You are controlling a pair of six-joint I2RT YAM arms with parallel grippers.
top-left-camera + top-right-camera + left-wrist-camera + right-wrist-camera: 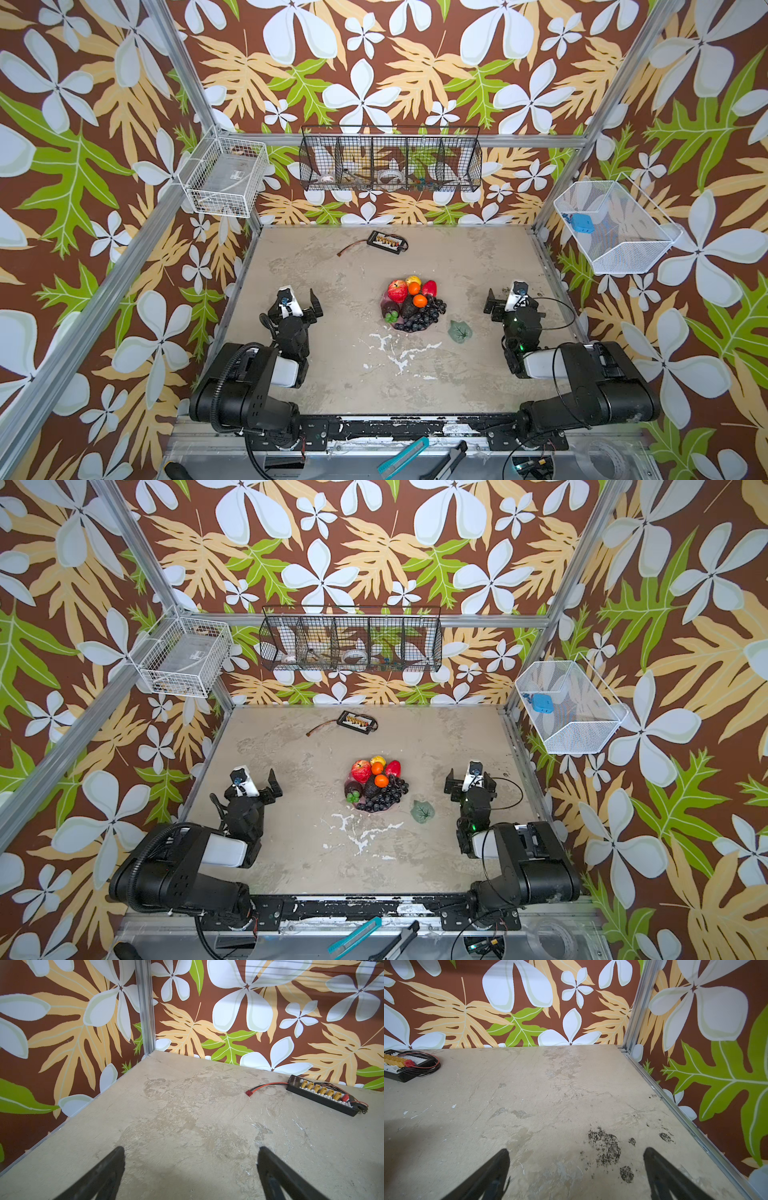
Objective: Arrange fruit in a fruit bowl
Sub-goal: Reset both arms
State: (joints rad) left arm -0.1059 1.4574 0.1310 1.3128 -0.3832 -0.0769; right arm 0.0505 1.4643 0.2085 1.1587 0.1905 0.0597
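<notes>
the left claw (190, 1152) is seen spread wide and empty, well apart from the fruit (411, 305), which is piled in the fruit bowl (384, 300) mid-way across the worktop (328, 374). the arrangement is judged complete and best left undisturbed. the right claw (576, 1153) is likewise spread wide, empty.

Red apple (397, 290), seemingly pink bowl (383, 300).

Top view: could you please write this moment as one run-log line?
fruit: piled in bowl | leaf: beside bowl, apart | left hand: open, empty | right hand: open, empty
</notes>
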